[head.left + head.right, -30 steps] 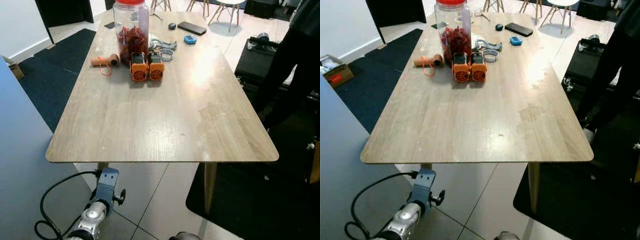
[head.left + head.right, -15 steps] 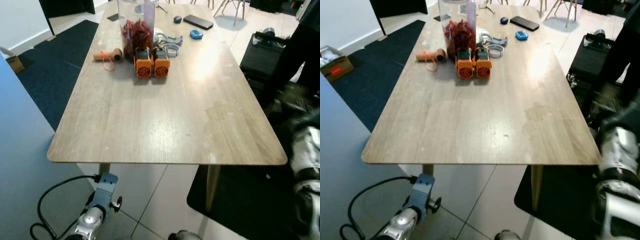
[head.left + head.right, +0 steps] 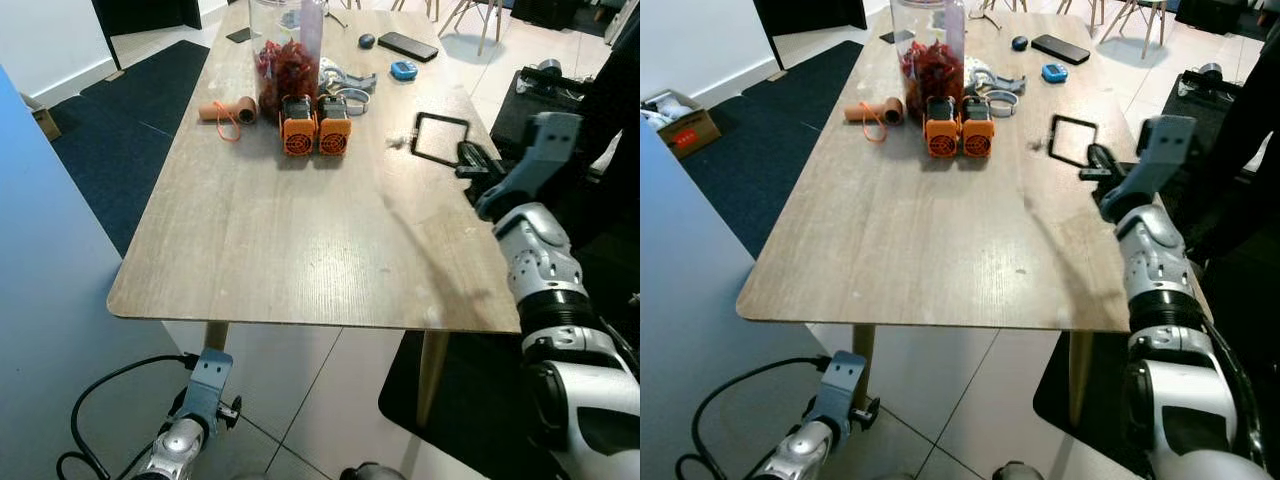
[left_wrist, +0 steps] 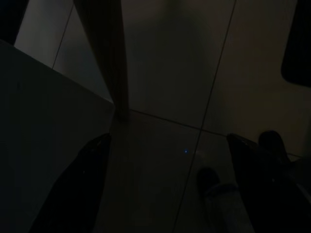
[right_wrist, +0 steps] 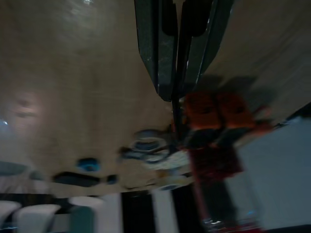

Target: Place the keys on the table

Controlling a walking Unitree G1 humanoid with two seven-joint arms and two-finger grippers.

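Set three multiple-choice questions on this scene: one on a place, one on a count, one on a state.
1. Where is the right gripper?
A. Under the table
B. Above the right side of the table
C. On the dark rug

2. How many orange units stand in front of the jar?
A. One
B. Two
C. Four

3. How are the right gripper's fingers?
A. Wide open and empty
B. Shut on the black square key ring
C. Shut on a phone

Answers:
1 B, the arm reaches in over the right edge.
2 B, a pair stands side by side.
3 B, the ring sticks out from the closed fingers.
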